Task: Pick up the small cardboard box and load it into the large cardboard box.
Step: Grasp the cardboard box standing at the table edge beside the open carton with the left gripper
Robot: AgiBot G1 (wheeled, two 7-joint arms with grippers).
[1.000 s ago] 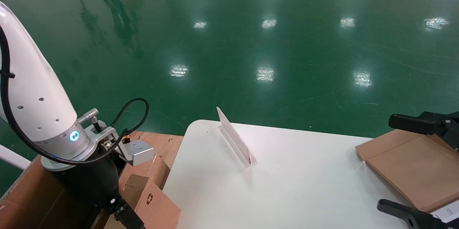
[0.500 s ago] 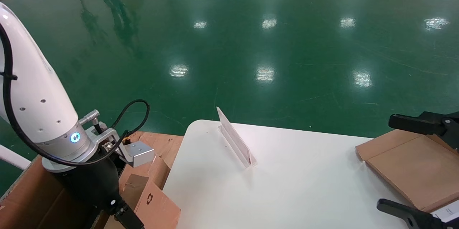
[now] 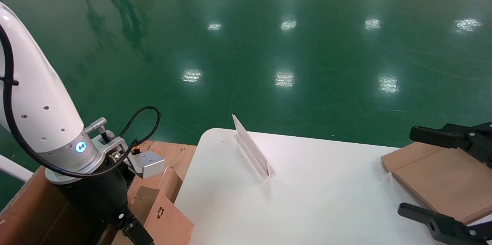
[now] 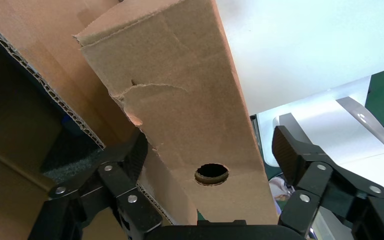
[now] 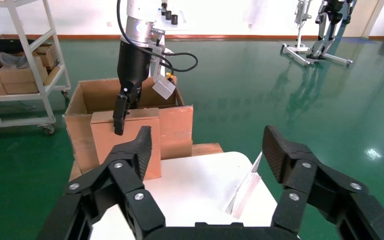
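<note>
The small cardboard box [image 3: 167,216], with a black recycling symbol, leans tilted at the large cardboard box's [image 3: 27,202] edge beside the table. My left gripper [image 3: 132,231] hangs over it. In the left wrist view the small box [image 4: 200,115], with its round hole, lies between the open jaws of my left gripper [image 4: 210,137]. One pad [image 4: 287,150] stands clear of it. Black foam [image 4: 75,155] shows inside the large box [image 4: 35,45]. The right wrist view shows the small box [image 5: 125,147] against the large box [image 5: 175,125]. My right gripper [image 3: 407,172] is open and empty.
A white table [image 3: 307,206] carries a clear sign holder [image 3: 253,153] and a plain flat brown package [image 3: 442,176] under my right gripper [image 5: 207,132]. A white shelf cart [image 5: 20,60] stands beyond the large box. Green floor lies all around.
My right gripper has begun to close over the flat package. My left arm has hardly moved. The small box has stayed where it was.
</note>
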